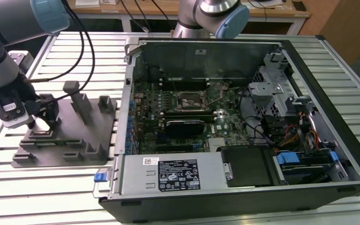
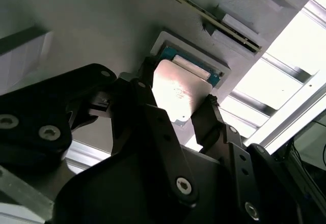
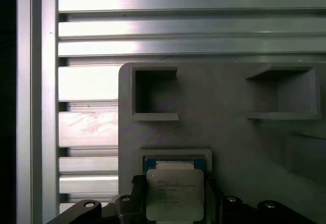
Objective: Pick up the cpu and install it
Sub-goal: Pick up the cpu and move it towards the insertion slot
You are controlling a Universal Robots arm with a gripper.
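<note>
Black fingers [image 2: 147, 81] of the end effector [image 1: 41, 123] pinch the cpu [image 3: 174, 193] by two opposite edges at its recess in the grey holder tray [image 1: 67, 152], at the exterior view's left. Pickup looks under way, though I cannot tell whether the chip is clear of its seat. Rightward, the open computer case [image 1: 330, 93] holds the motherboard socket [image 1: 188, 98], well apart from the chip, so installation remains.

My fingers [image 2: 206, 119] cover two edges of the cpu [image 2: 178, 89] they clamp; in the exterior view my gripper [image 1: 38, 123] hides most of it, the rest too small.
</note>
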